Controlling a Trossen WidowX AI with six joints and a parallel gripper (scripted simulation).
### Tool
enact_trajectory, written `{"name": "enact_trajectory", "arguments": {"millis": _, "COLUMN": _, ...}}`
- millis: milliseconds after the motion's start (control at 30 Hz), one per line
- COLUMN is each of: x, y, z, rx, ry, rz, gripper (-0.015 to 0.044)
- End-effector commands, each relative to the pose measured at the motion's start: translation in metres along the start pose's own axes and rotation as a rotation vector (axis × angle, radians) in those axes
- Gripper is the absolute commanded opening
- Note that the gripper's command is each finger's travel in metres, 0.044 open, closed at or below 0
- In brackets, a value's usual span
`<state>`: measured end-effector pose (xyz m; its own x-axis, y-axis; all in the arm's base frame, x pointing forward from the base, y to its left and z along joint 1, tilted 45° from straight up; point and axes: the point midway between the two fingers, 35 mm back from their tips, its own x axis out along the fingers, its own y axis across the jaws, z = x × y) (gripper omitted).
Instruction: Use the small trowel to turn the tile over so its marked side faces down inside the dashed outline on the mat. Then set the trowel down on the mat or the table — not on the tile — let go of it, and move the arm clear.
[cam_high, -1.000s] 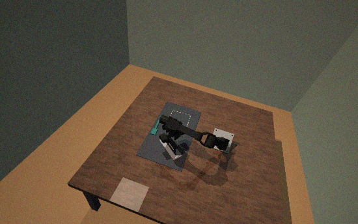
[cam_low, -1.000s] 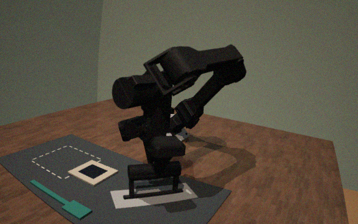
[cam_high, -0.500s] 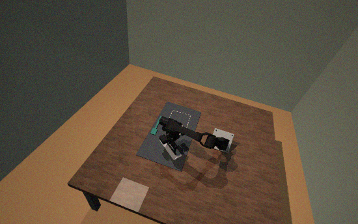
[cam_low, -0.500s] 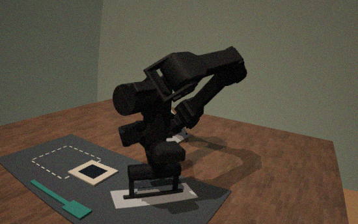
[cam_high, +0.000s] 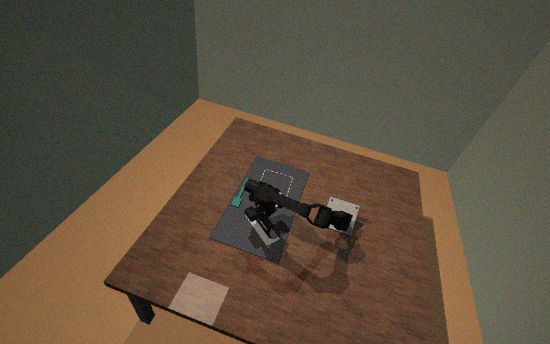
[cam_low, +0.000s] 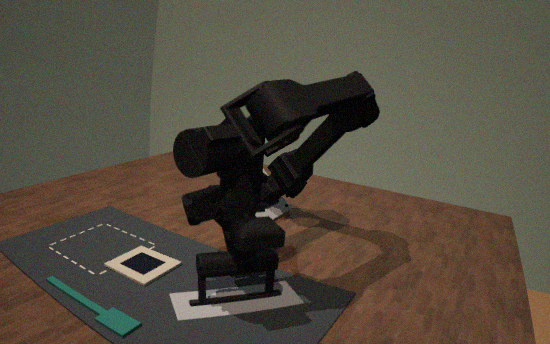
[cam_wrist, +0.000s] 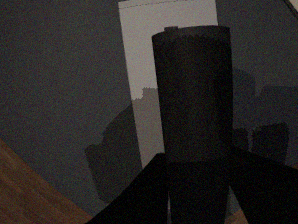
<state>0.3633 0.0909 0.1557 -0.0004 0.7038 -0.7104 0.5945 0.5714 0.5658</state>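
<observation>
One black tool (cam_high: 260, 215) (cam_low: 245, 250) (cam_wrist: 193, 156) pinches the rounded black handle of one trowel (cam_high: 271, 241) (cam_low: 185, 306) (cam_wrist: 137, 30), whose two posts and thin bar stand over a flat, pale, oblong blade on the dark grey mat (cam_high: 227, 234) (cam_low: 30, 240) (cam_wrist: 50, 95). One square tile (cam_low: 120, 265), cream-bordered with one dark square facing up, lies along one side of the single dashed outline (cam_high: 277, 172) (cam_low: 76, 235). One green scraper (cam_high: 237, 201) (cam_low: 118, 320), slim-handled and square-bladed, lies on the mat; the tabletop (cam_high: 350, 160) (cam_low: 425, 225) (cam_wrist: 25, 185) shows brown wood grain.
</observation>
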Motion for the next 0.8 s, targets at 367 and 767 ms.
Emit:
{"name": "enact_trajectory", "arguments": {"millis": 367, "x": 0.0008, "y": 0.0001, "z": -0.0003, "rx": 0.258, "ry": 0.003, "rz": 0.001, "gripper": 0.013}}
{"name": "enact_trajectory", "arguments": {"millis": 767, "x": 0.0007, "y": 0.0001, "z": -0.0003, "rx": 0.608, "ry": 0.003, "rz": 0.001, "gripper": 0.013}}
